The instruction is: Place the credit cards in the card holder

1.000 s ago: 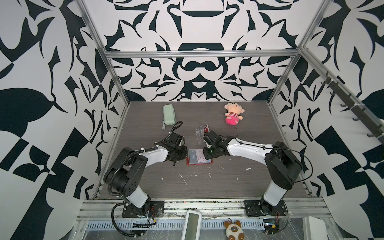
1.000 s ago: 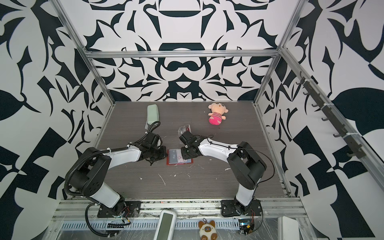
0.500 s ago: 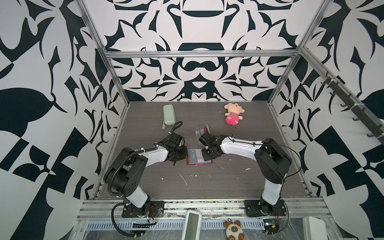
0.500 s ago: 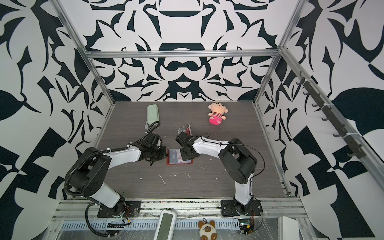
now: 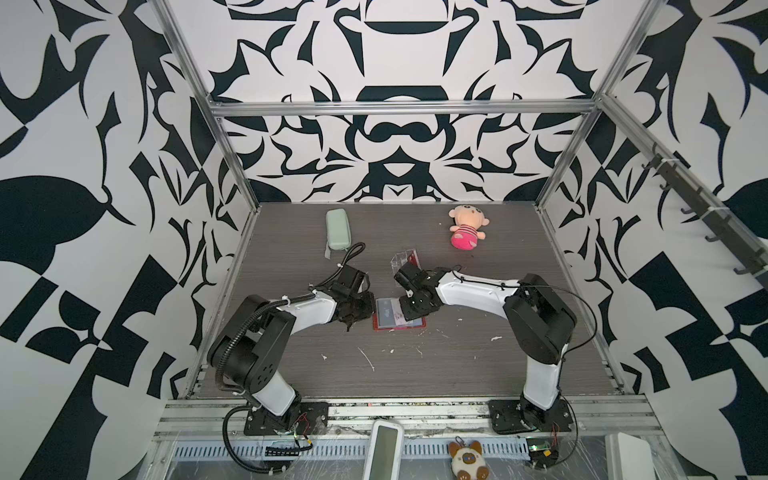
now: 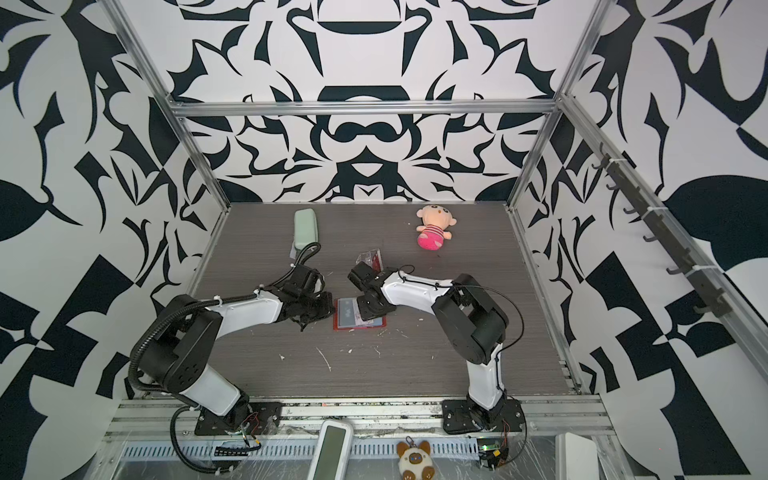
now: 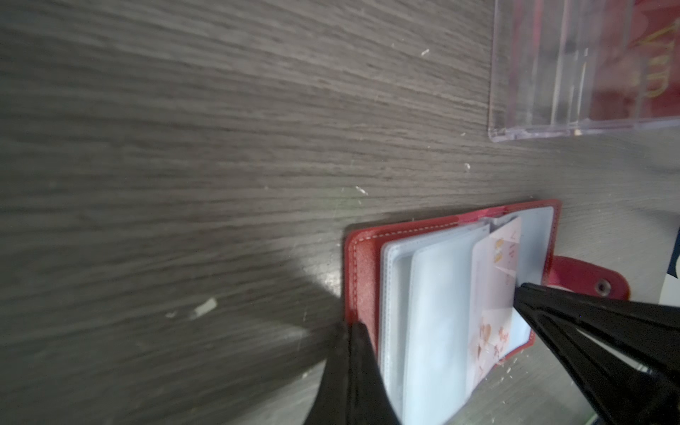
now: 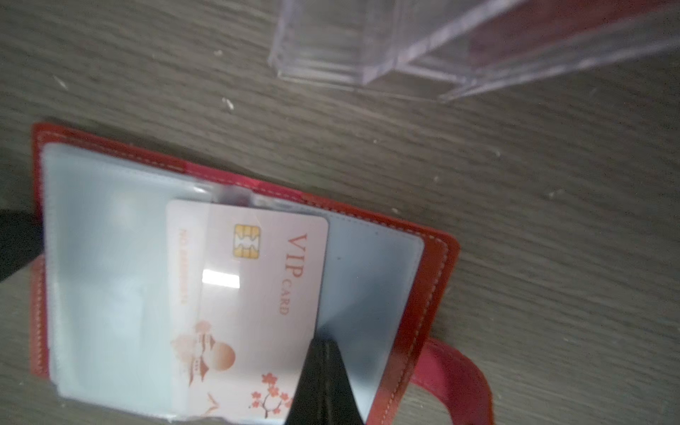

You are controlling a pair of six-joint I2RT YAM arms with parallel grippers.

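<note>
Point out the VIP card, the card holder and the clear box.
VIP card [image 8: 257, 294]: right wrist view, pale face.
card holder [image 8: 432, 294]: right wrist view, red cover.
clear box [image 7: 544, 73]: left wrist view, clear wall.

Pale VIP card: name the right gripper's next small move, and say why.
Probably nudge the pale VIP card deeper into its clear sleeve. The right gripper, shut, sits at the card's exposed edge; much of the card lies outside the sleeve, and the left gripper rests at the opposite cover edge of the card holder.
</note>
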